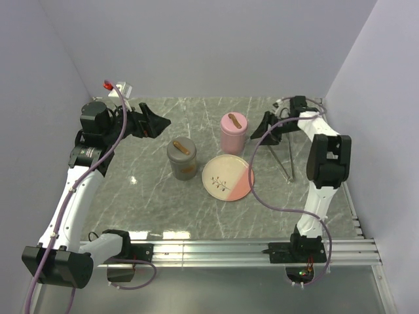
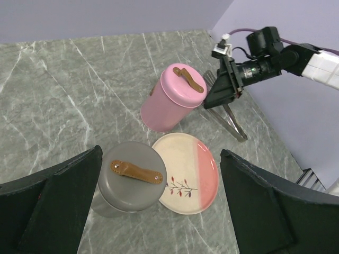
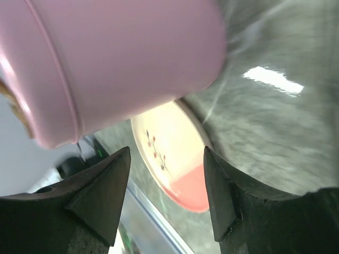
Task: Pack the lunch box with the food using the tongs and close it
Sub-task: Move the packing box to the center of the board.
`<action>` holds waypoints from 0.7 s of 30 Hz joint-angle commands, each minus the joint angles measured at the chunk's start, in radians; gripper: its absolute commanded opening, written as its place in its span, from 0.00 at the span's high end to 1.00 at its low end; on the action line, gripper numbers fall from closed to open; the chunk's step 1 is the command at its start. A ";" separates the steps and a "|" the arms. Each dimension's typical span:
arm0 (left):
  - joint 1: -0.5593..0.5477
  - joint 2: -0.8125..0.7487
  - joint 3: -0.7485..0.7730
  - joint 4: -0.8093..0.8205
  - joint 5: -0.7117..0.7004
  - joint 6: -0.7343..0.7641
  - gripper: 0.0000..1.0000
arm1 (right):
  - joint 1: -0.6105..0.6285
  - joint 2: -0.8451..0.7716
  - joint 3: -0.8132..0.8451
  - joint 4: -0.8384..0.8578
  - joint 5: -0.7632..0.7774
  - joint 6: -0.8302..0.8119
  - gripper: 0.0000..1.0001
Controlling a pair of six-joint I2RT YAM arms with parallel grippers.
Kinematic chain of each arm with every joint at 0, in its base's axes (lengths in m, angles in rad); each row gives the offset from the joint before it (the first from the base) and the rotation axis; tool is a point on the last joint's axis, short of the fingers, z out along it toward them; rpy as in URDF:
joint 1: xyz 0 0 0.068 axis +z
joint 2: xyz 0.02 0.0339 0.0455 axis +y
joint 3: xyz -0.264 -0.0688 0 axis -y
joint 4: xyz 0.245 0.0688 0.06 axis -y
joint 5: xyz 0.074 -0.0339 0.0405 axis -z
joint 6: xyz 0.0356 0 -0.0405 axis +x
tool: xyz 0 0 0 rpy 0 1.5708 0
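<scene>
Two round lidded lunch box tins stand mid-table, a pink one (image 1: 234, 131) (image 2: 172, 100) and a grey one (image 1: 182, 158) (image 2: 130, 177), each with a brown strap handle on its shut lid. The silver tongs (image 1: 283, 159) (image 2: 233, 124) lie on the marble right of the plate. My right gripper (image 1: 264, 127) (image 2: 216, 97) (image 3: 167, 174) hovers open just right of the pink tin (image 3: 116, 63), above the tongs' far end, with nothing between its fingers. Raised at the left, my left gripper (image 1: 156, 123) (image 2: 160, 198) stands wide open and empty, looking down on the grey tin. No food shows in any view.
A cream-and-pink plate (image 1: 228, 177) (image 2: 186, 172) (image 3: 172, 153) with a twig motif lies empty in front of the tins, just right of the grey one. The metal rail (image 1: 216, 250) runs along the near edge. Walls close in on both sides.
</scene>
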 commanded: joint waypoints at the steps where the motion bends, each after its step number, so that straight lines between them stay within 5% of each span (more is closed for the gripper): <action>1: 0.003 -0.008 -0.006 0.033 0.022 -0.009 0.01 | -0.075 -0.129 -0.069 0.254 -0.062 0.166 0.36; 12: 0.005 -0.001 0.007 0.013 -0.015 0.030 0.00 | -0.039 -0.121 -0.171 0.716 0.069 0.687 0.39; 21: 0.008 0.003 -0.009 0.020 -0.015 0.029 0.01 | 0.013 -0.043 -0.221 0.879 0.031 0.843 0.42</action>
